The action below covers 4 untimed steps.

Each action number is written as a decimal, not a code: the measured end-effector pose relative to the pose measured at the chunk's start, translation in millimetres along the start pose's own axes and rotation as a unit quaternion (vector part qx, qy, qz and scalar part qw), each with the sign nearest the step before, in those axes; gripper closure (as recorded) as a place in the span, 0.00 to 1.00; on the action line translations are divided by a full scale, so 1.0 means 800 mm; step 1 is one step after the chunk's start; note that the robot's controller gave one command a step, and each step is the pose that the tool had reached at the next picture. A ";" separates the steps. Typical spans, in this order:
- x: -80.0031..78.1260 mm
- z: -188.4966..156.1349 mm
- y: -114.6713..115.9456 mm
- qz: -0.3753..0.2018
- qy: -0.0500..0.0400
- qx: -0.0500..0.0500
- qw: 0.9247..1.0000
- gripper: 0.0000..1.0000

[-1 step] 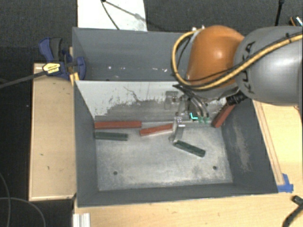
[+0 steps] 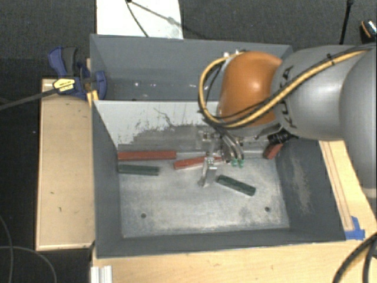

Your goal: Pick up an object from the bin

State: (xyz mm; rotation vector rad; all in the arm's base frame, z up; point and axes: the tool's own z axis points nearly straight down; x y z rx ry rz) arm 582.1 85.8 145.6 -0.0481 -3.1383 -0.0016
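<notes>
- Claw (image 2: 207,173) of silvery metal, hung below the orange rounded cover (image 2: 247,87) on the wrist of the grey arm (image 2: 330,99), down close to the floor near the middle of the grey metal bin (image 2: 194,226).
- Cannot tell whether released, clenched or grasping anything.
- Nearest to it: short red-brown flat bar (image 2: 188,164), lying flat on the floor just to the claw's left in the view, right end reaching up to the claw; touching or barely apart, impossible to say.
- On the other side, to the lower right: dark green flat bar (image 2: 235,186), slanted, near end close to the claw's tip yet apart from it.
- Farther left: long red-brown flat bar (image 2: 147,155), lying level along the foot of the back wall, well apart from the claw, right end near the short bar's left end.
- Just below that and parallel: second dark green flat bar (image 2: 138,170), close beside the long red-brown one, also well apart from the claw.
- At the right of the floor: small red-brown piece (image 2: 272,151), partly hidden beneath the arm, shape unclear.
- Bin with sloping grey walls and a scuffed, scratched floor; all five things spread in one layer across the upper part of the floor, none stacked on another.
</notes>
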 end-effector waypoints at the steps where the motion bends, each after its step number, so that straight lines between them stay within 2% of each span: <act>1: -0.015 0.098 -0.072 -0.048 0.000 0.001 0.999 0.00; 2: -0.003 0.094 -0.180 0.003 -0.001 0.002 1.000 0.00; 3: -0.003 0.093 -0.173 0.000 -0.001 0.000 1.000 1.00; 4: -0.005 -0.106 -0.166 -0.003 -0.007 0.001 1.000 1.00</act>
